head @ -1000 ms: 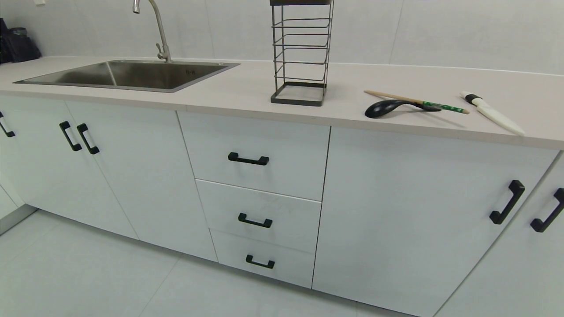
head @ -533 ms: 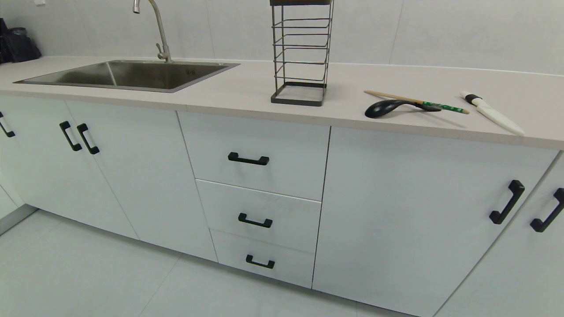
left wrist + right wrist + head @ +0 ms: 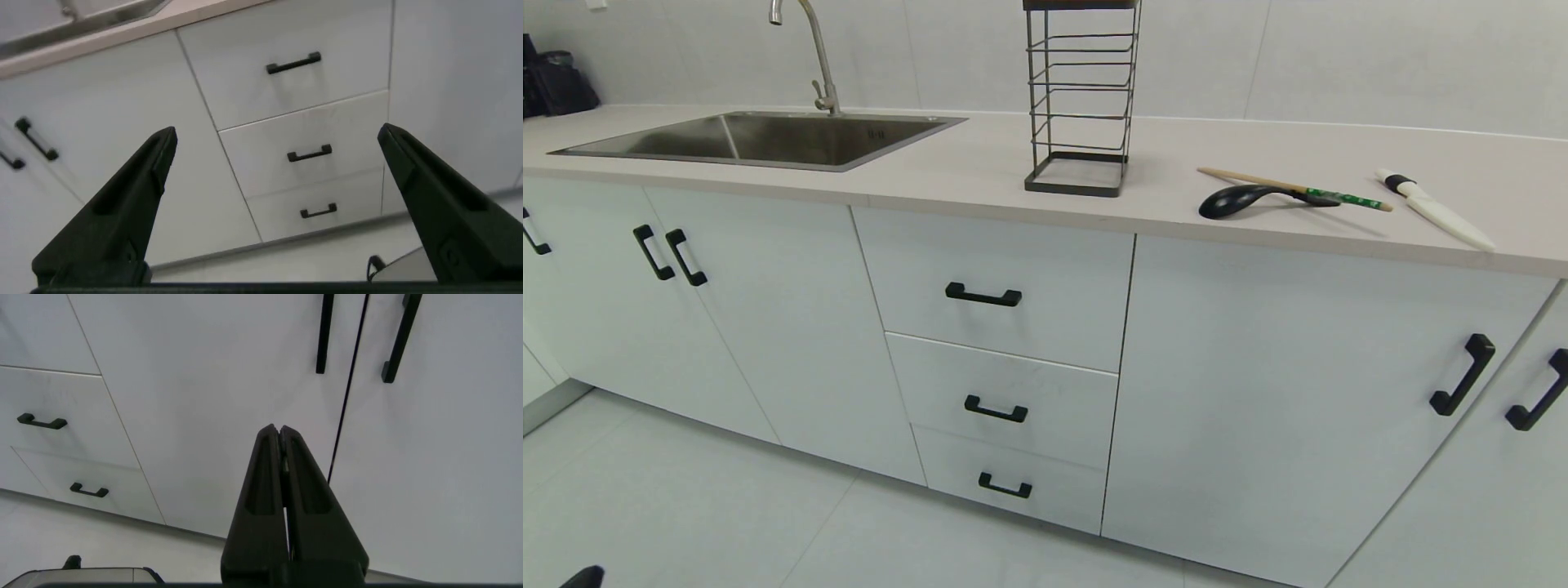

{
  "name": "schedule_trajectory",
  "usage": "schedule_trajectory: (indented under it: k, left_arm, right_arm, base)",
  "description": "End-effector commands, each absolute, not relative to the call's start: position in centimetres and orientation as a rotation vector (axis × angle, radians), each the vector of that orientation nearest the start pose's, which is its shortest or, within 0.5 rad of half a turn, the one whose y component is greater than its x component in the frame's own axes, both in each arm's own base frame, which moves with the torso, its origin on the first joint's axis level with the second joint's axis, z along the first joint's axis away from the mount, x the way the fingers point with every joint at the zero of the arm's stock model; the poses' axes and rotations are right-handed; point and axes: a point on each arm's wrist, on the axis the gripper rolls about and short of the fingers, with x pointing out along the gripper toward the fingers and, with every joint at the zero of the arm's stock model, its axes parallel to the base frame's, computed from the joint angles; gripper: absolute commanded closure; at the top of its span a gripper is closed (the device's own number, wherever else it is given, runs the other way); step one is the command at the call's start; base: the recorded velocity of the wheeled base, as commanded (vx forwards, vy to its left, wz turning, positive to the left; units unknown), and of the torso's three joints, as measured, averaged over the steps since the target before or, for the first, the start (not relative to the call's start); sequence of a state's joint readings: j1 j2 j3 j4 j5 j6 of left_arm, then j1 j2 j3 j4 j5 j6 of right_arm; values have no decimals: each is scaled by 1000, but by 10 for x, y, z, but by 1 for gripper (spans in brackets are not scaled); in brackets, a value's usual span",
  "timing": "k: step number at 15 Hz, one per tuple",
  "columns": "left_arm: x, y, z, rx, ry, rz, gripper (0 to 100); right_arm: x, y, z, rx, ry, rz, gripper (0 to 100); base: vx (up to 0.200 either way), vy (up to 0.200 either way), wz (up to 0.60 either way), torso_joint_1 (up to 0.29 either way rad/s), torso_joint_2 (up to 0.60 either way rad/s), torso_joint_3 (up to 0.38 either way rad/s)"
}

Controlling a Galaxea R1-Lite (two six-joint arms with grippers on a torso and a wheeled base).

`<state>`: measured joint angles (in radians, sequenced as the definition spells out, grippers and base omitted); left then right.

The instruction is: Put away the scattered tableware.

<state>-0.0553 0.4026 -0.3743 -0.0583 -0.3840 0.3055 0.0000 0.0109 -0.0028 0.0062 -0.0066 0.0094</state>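
With our left pincer [image 3: 278,135] spread wide and right pincer [image 3: 280,434] closed empty, we feared a clumsy reach could knock the knife [image 3: 1434,209] off the surface [image 3: 980,175].

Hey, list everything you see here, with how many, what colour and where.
countertop: one, pale beige
wire rack: one, dark, upright mid-countertop
spoon: one, black, on the countertop right of the wire rack
chopsticks: seemingly one pair, wood with green ends, just behind the spoon
knife: one, white with black band, farthest right on the countertop
sink: one, steel, set in the countertop's left part
faucet: one, steel, behind the sink
drawers: three, white, black handles, stacked below the rack
cabinet doors: several, white, black handles, either side of the drawers
left gripper: one, black, open, facing the drawers
right gripper: one, black, shut, facing cabinet doors
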Motion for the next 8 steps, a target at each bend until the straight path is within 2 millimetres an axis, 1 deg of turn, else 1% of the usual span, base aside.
schedule_trajectory:
  k: [1, 5, 7, 8]
  left_arm:
    - [27, -11, 197, 358, -10, -499, 0]
    - [30, -12, 197, 375, -3, -528, 0]
    - [37, -15, 195, 372, 19, -598, 0]
    - [43, -18, 194, 404, 30, -650, 0]
  right_arm:
    - [-22, 0, 76, 9, 17, -6, 100]
    - [-22, 0, 76, 9, 15, -6, 100]
    - [-22, 0, 76, 9, 17, -6, 100]
    - [-22, 0, 76, 9, 17, -6, 100]
  base:
    - [0, 0, 0, 0, 0, 0]
    - [0, 0, 0, 0, 0, 0]
    - [0, 0, 0, 0, 0, 0]
    - [0, 0, 0, 0, 0, 0]
